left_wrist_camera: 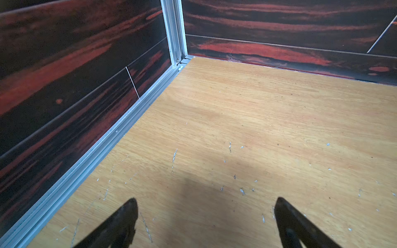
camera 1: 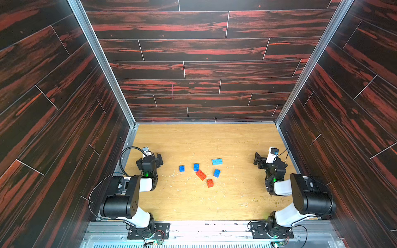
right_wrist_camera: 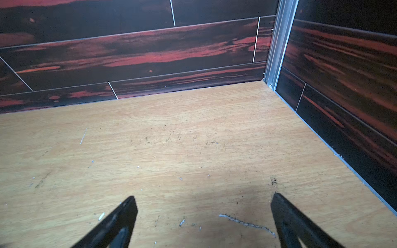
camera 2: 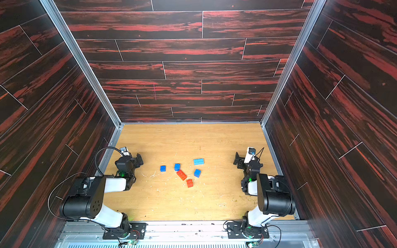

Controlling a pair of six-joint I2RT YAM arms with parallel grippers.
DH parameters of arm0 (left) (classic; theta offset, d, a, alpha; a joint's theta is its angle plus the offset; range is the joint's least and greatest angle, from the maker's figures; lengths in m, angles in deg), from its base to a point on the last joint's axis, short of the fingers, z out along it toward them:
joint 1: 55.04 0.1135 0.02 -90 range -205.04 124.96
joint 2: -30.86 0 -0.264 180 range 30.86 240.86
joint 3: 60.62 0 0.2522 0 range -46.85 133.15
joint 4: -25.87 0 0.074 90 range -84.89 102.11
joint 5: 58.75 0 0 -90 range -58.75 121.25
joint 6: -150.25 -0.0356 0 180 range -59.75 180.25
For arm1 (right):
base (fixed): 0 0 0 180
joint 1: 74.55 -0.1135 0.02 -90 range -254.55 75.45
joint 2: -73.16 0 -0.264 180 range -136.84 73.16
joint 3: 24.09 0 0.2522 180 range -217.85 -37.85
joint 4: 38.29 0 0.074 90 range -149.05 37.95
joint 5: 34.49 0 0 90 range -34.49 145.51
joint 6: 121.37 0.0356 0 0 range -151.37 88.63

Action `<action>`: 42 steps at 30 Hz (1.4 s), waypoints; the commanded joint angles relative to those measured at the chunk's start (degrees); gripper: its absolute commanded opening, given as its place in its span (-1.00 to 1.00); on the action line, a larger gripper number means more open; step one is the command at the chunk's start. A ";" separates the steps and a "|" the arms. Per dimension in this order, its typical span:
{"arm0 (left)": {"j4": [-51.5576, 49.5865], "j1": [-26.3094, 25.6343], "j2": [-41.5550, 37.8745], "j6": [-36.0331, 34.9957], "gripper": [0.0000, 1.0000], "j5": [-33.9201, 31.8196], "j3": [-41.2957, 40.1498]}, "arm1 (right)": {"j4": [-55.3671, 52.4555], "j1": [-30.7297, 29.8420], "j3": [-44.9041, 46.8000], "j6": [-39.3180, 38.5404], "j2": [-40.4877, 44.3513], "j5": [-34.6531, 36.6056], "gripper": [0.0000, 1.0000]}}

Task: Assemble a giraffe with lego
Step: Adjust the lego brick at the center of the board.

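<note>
The left gripper (left_wrist_camera: 205,200) hangs released over bare table (left_wrist_camera: 257,120), its fingers spread wide with nothing between them, well apart from the long red brick (camera 1: 200,174) on that brick's left side. The right gripper (right_wrist_camera: 203,196) is released too, jaws wide and holding nothing, well apart from the long red brick on its right side. The lego lies loose around that brick in the middle of the table in both top views, no two pieces stacked. The long red brick lies slantwise. The middle dark blue brick (camera 1: 196,167) sits just beside its far end; whether they touch cannot be told. The leftmost dark blue brick (camera 1: 182,168) lies near it to the left, apart. The rightmost dark blue brick (camera 1: 217,173) lies near it to the right, tilted. The light blue brick (camera 1: 217,161) lies beyond it and to the right. The small red brick (camera 1: 210,183) lies just beside its near end, a little to the right.
</note>
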 commanded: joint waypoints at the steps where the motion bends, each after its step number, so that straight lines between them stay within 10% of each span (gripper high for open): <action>1: 0.03 0.12 -0.77 0.07 1.00 -0.15 0.68 | -0.25 0.28 -0.56 -0.27 0.74 -0.45 0.98; 24: 0.03 0.09 -1.20 0.42 1.00 -1.03 1.26 | -4.45 0.17 -2.25 -0.78 2.49 -1.20 0.98; 33: -36.37 -0.50 -8.09 2.10 1.00 -4.09 18.88 | -37.65 -1.60 -13.76 2.91 13.24 -3.54 0.98; 42: -61.20 -3.55 -16.14 14.78 1.00 -10.16 29.44 | -48.78 -14.13 -18.08 5.41 21.48 -1.66 0.98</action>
